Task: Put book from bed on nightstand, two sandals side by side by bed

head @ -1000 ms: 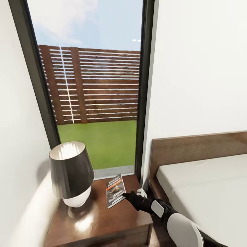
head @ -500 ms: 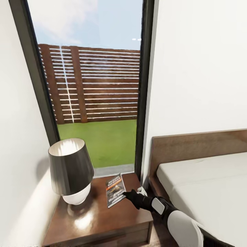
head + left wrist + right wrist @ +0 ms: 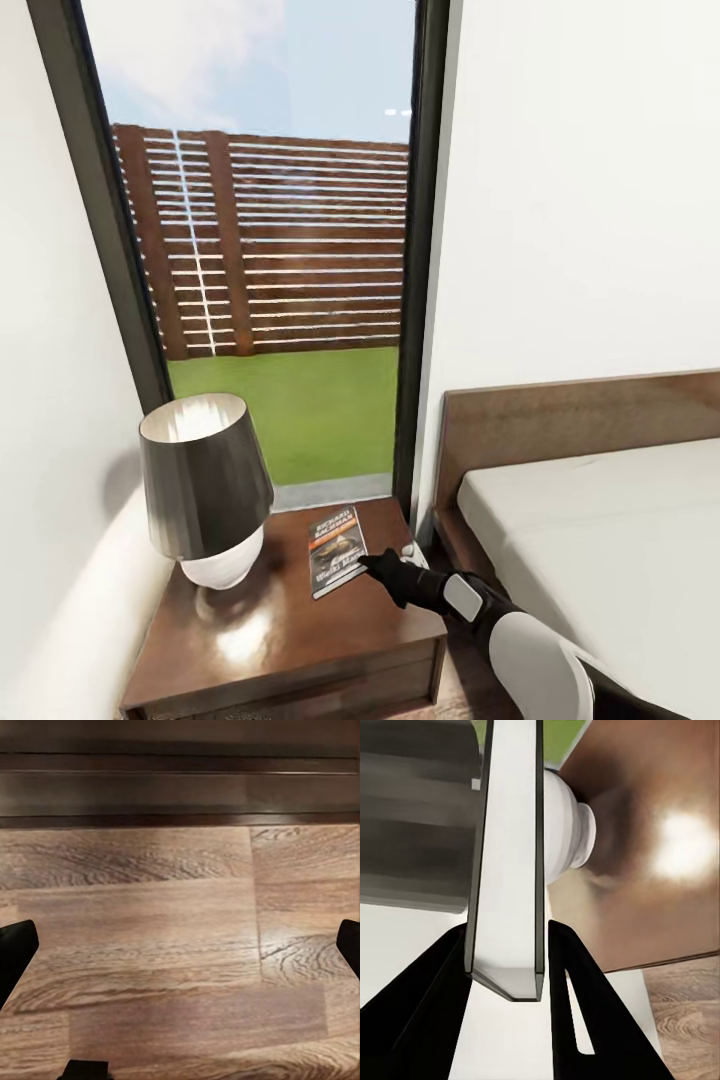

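Head view | right claw grips book | over nightstand

Nightstand sits in the corner, left of the bed, directly in front of the window. Lamp stands on the worktop's left rear part, against the left wall. Book is held above the worktop's rear right, just right of the lamp, flat, cover up, between the right pincer fingers. Right arm reaches in from the bed side, over the gap between nightstand and bed. Left pincer hangs above the floor, near a furniture base.
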You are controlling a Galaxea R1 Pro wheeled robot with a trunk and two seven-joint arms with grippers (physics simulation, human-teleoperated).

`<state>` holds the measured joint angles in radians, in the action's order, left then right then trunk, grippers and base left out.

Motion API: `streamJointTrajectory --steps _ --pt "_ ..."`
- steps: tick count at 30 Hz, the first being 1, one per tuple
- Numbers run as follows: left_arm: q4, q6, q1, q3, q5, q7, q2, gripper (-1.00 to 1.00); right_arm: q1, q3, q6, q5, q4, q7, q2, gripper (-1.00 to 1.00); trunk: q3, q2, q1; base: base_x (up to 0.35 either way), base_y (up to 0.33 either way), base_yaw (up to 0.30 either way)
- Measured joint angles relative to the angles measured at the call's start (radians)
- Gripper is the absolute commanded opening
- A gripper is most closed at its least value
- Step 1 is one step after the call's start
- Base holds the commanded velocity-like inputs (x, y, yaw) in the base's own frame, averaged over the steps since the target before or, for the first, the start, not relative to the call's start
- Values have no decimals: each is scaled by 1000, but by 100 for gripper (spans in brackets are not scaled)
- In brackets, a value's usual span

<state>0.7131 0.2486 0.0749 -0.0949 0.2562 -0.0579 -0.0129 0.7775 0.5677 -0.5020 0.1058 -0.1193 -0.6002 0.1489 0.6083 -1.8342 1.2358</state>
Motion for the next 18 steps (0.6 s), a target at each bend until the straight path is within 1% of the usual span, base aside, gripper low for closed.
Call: streamJointTrajectory --steps 18 --pt "2 0 0 0 3 0 0 100 0 0 -2 5 -1 1 0 -100 56 -126 69 0 0 0"
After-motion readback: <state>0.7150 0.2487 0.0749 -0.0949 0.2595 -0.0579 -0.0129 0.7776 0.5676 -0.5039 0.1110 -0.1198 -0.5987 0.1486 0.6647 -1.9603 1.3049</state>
